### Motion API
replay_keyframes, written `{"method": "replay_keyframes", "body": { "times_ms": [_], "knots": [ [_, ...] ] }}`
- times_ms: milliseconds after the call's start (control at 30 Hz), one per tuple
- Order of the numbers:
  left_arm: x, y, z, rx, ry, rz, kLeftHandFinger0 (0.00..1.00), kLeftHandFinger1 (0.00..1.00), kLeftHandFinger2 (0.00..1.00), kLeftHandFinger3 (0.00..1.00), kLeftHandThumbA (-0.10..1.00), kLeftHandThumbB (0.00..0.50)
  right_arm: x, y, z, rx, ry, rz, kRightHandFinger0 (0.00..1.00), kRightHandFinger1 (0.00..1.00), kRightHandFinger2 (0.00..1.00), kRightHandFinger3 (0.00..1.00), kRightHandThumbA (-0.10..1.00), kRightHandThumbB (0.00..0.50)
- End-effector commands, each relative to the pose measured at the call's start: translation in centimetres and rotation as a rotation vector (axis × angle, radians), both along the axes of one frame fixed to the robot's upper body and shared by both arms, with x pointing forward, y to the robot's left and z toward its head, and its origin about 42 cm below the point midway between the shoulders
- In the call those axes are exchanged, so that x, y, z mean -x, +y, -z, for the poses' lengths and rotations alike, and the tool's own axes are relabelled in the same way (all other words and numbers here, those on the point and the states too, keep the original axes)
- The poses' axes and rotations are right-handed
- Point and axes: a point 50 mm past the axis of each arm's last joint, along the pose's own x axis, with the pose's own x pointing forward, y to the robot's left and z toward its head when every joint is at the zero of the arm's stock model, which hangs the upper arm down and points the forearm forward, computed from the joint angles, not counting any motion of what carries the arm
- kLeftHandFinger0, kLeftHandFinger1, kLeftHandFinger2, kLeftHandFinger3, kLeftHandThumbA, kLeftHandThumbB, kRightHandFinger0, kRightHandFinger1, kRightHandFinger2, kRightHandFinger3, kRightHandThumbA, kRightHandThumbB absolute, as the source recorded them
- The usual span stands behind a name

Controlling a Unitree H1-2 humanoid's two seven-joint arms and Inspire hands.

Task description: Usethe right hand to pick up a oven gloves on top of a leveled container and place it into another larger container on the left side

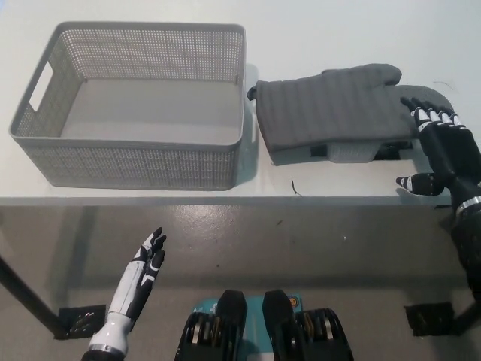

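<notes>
Fingers spread, right hand (445,154) hovers at oven glove's (338,113) tip — left hand (143,274) open, below tabletop (361,37), near basket (135,105).

I am looking down at a white table (353,26). A small dark thread (294,187) is lying near the table's front edge.
</notes>
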Motion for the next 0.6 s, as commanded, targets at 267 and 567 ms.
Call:
{"method": "replay_keyframes", "body": {
  "times_ms": [267,567],
  "knots": [
    [-0.5,0.6,-0.9,-0.025,-0.06,0.012,0.82,0.98,0.99,1.0,1.0,0.5,-2.3,2.6,-3.6,-0.003,-0.112,-0.01,1.0,1.0,1.0,1.0,1.0,0.239],
    [-0.4,0.7,-0.7,-0.033,-0.054,0.018,0.81,0.95,0.96,1.0,1.0,0.495,-4.2,3.2,-3.4,0.01,-0.079,-0.011,1.0,1.0,1.0,1.0,1.0,0.236]
  ]
}}
